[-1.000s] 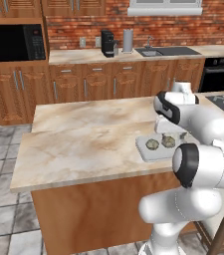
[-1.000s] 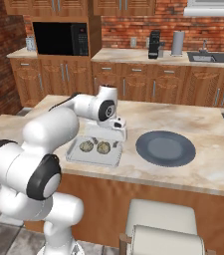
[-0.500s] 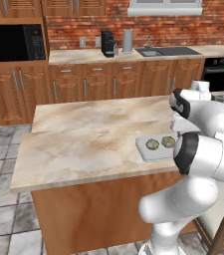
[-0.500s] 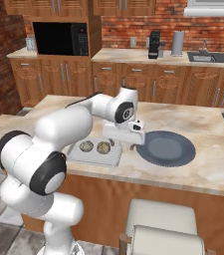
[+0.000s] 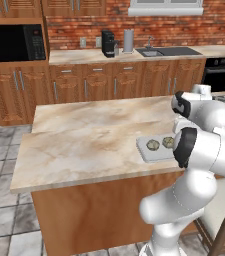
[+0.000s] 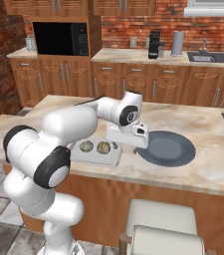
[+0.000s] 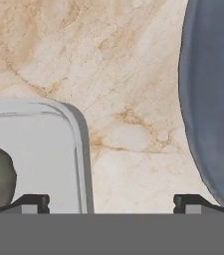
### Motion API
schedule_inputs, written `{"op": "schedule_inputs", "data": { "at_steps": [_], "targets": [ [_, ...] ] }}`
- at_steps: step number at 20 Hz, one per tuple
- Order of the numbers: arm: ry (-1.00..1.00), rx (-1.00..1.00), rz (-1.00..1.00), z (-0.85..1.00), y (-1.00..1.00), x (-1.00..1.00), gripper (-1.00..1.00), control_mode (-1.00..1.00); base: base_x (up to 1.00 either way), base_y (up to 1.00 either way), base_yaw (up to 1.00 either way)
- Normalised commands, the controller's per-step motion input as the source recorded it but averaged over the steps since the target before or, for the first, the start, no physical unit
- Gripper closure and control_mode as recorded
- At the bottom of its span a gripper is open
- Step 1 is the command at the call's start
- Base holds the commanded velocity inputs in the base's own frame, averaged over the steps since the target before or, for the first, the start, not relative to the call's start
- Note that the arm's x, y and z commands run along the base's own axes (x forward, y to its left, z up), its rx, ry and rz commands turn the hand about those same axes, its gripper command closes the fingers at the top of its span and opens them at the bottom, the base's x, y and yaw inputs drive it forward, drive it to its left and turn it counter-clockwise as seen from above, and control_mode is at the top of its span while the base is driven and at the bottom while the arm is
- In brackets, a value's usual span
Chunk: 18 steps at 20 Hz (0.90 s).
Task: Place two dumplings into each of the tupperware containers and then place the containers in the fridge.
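Right base view: two dumplings (image 6: 94, 146) sitting in a tupperware container (image 6: 96, 158) on the counter (image 6: 203, 169), round grey plate (image 6: 167, 148) just beside it. Pincer (image 6: 128, 148) hangs released over the gap between them, holding nothing.

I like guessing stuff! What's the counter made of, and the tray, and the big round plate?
Counter: looks like polished marble, beige with brown veins. Tray: probably plastic, pale grey-white, smooth, with a thin raised rim and rounded corner. Plate: maybe glazed ceramic, plain dark blue-grey; the look leaves that open.
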Motion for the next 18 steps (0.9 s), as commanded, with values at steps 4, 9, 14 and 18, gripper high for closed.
{"op": "schedule_inputs", "data": {
  "at_steps": [4,9,14,18],
  "targets": [
    [0.03,0.00,0.00,-0.21,0.01,0.00,-1.00,-1.00,0.00,0.00,0.00],
    [0.03,0.00,0.00,-0.21,0.00,0.00,-1.00,-1.00,0.00,0.00,0.00],
    [0.01,0.00,0.00,-0.19,0.00,0.00,-1.00,-1.00,0.00,0.00,0.00],
    [0.02,0.00,0.00,-0.17,0.00,0.00,-1.00,-1.00,0.00,0.00,0.00]
  ]
}}
